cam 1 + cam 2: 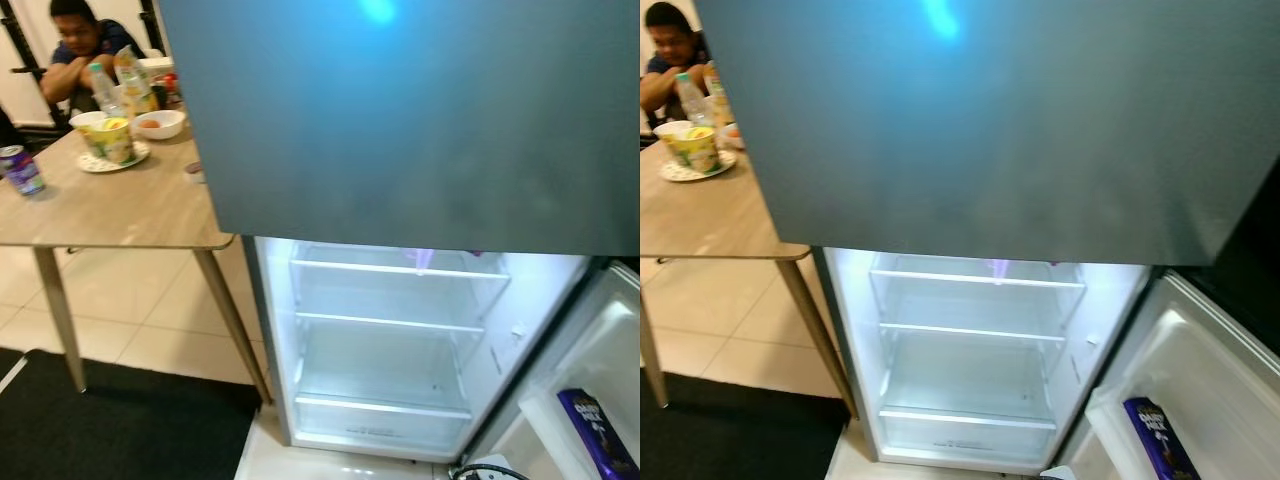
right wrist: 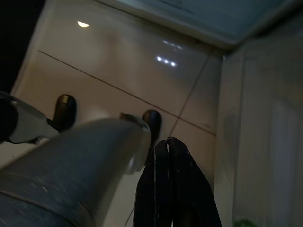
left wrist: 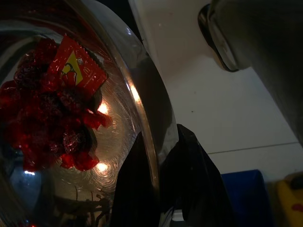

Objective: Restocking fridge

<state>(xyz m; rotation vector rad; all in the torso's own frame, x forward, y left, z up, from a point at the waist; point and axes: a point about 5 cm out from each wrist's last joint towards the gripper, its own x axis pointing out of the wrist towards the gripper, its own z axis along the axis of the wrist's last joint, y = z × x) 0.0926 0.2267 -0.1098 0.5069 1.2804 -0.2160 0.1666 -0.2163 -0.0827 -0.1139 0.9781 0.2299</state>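
We judge restocking barely begun: our left tool [image 3: 158,189] pinches the shiny steel bowl of red-wrapped sweets [image 3: 71,118], right tool [image 2: 171,189] pressed together, while the lit white fridge shelves [image 1: 385,325] at 6 o'clock stand bare.

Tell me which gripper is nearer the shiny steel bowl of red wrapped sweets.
Left. The left gripper is clamped on the rim of the shiny steel bowl; the right gripper hangs shut over the pale tiled floor, apart from it.
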